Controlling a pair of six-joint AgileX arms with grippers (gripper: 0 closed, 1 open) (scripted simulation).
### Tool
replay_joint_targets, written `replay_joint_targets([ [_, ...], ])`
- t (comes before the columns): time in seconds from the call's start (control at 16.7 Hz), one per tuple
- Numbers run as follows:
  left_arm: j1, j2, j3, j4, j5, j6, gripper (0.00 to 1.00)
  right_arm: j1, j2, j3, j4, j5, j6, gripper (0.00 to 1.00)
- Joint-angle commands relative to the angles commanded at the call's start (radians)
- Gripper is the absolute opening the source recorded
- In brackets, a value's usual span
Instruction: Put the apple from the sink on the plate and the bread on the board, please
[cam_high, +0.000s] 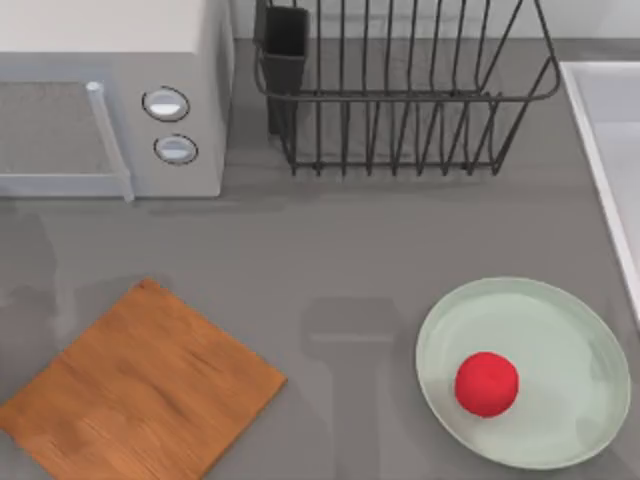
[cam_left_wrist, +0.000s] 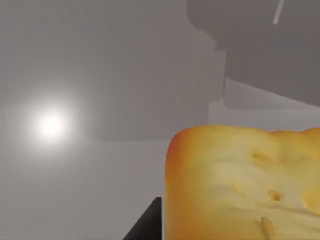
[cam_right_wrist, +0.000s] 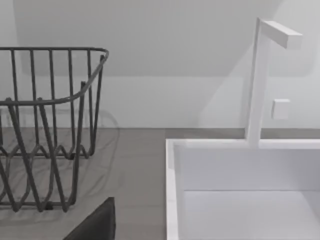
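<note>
While you look down from above, you see the grey table (cam_high: 340, 250) carrying everything. At its far left stands the white microwave (cam_high: 110, 95) with two round knobs, and just beside it, far centre, the black wire dish rack (cam_high: 400, 90) with a dark cutlery holder at its left end. Along the right edge runs the white sink (cam_high: 600, 150); your right wrist view looks across its pale rim (cam_right_wrist: 172, 185) to a white square-section faucet (cam_right_wrist: 260, 80) rising from the far wall of the basin, with the rack (cam_right_wrist: 45, 125) near it on the counter.

Next in size, the orange-brown cutting board (cam_high: 140, 385) lies flat at the near left, turned corner-on and bare. Well apart from it, at the near right, sits the mint-green plate (cam_high: 570, 340), close to the sink's edge.

On that plate rests the red apple (cam_high: 487, 383), toward the plate's near left part.

Your left wrist view shows the bread (cam_left_wrist: 240, 185) very close up, golden with darker spots, with a grey wall behind it and a dark sliver beside its lower corner. Your left gripper is clamped on the bread; you cannot tell from these views whether the right gripper's jaws are apart, together or clamped on something.
</note>
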Motion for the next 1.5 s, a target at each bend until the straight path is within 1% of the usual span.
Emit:
replay_joint_targets([
  [0.18,-0.001,-0.036,0.053,-0.069,0.0,-0.004,0.0,0.0,0.0,0.0,0.0,0.0,0.0,1.0],
  [0.48,0.0,-0.033,0.052,-0.069,0.0,-0.003,0.0,0.0,0.0,0.0,0.0,0.0,0.0,1.0],
  [0.6,-0.011,-0.033,0.049,-0.068,0.0,-0.032,0.0,0.0,0.0,0.0,0.0,0.0,0.0,1.0],
  [0.72,-0.039,-0.033,0.043,-0.067,0.0,-0.101,0.0,0.0,0.0,0.0,0.0,0.0,0.0,1.0],
  [0.9,-0.109,-0.04,0.023,-0.06,-0.001,-0.273,0.0,0.0,0.0,0.0,0.0,0.0,0.0,1.0],
  [1.02,-0.171,-0.049,0.003,-0.051,-0.002,-0.432,0.0,0.0,0.0,0.0,0.0,0.0,0.0,1.0],
  [1.26,-0.319,-0.075,-0.053,-0.03,-0.002,-0.789,0.0,0.0,0.0,0.0,0.0,0.0,0.0,1.0],
  [1.5,-0.477,-0.108,-0.116,-0.003,-0.001,-1.188,0.0,0.0,0.0,0.0,0.0,0.0,0.0,1.0],
])
